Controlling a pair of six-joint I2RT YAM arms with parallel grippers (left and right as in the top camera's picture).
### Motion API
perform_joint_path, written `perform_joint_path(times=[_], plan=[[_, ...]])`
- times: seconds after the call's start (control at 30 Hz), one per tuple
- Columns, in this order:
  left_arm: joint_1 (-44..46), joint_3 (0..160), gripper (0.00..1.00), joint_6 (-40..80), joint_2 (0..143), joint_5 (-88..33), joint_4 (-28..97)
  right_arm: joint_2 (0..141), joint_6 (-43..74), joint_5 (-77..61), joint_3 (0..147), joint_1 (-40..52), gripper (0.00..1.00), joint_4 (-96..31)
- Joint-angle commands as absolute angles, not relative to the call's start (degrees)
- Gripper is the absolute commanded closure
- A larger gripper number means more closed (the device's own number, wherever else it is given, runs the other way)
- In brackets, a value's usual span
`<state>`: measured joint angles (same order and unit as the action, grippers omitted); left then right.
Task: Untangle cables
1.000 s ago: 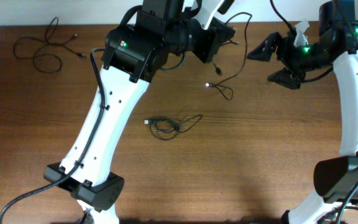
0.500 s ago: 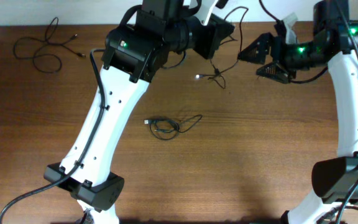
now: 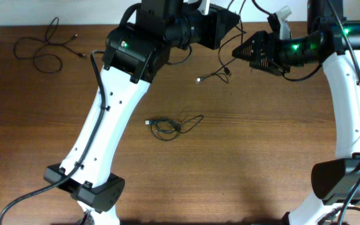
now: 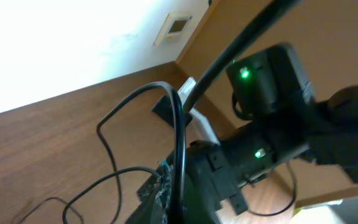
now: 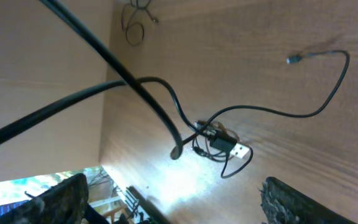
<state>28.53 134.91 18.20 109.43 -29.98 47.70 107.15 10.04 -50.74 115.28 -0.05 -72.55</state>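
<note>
My left gripper (image 3: 230, 24) is raised at the back of the table and shut on a thin black cable (image 4: 178, 134) that runs up between its fingers (image 4: 160, 190). That cable hangs down to a small knot (image 3: 220, 74) with a silver tip (image 3: 199, 79) beside it. The right wrist view shows the knot with a silver plug (image 5: 219, 144) and a loose end (image 5: 294, 60). My right gripper (image 3: 239, 53) is open, just right of the hanging strand, nothing between its fingers (image 5: 303, 199). A second coiled cable (image 3: 164, 127) lies mid-table, and a third cable (image 3: 42, 50) at the far left.
The left arm (image 3: 105, 119) slants across the left half of the table from its base (image 3: 86, 187). The right arm (image 3: 355, 94) stands along the right edge. The table's back edge meets a white wall (image 3: 55, 9).
My right gripper has swung left and up, close to the left gripper, its jaws a little narrower. The hanging cable and its knot have risen and shifted.
</note>
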Motion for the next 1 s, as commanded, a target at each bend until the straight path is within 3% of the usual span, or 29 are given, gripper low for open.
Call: perform_joint_path(times=[0.0, 0.17, 0.3, 0.6, 0.8, 0.9, 0.97], plan=[[28.34, 136.14, 1.00, 22.52, 104.97, -30.57, 45.69, 107.20, 9.47, -51.86, 115.68, 0.05, 0.14, -70.91], [28.34, 136.14, 1.00, 23.49, 103.98, -30.63, 45.10, 107.20, 11.31, -51.88, 115.68, 0.05, 0.21, -68.10], [28.34, 136.14, 1.00, 24.86, 104.01, -30.63, 45.17, 107.20, 12.10, -51.88, 115.68, 0.05, 0.34, -66.94], [28.34, 136.14, 1.00, 24.84, 104.01, -30.59, 45.69, 107.20, 12.93, -52.34, 115.68, 1.06, 0.38, -66.48], [28.34, 136.14, 1.00, 24.84, 104.01, -30.61, 46.00, 107.20, 13.98, -52.05, 115.68, 3.29, 0.67, -64.14], [28.34, 136.14, 1.00, 24.84, 104.01, -30.59, 46.15, 107.20, 14.44, -51.88, 115.68, 3.36, 0.96, -63.77], [28.34, 136.14, 1.00, 24.82, 104.01, -30.59, 46.19, 107.20, 14.41, -51.90, 115.68, 3.36, 0.96, -63.86]])
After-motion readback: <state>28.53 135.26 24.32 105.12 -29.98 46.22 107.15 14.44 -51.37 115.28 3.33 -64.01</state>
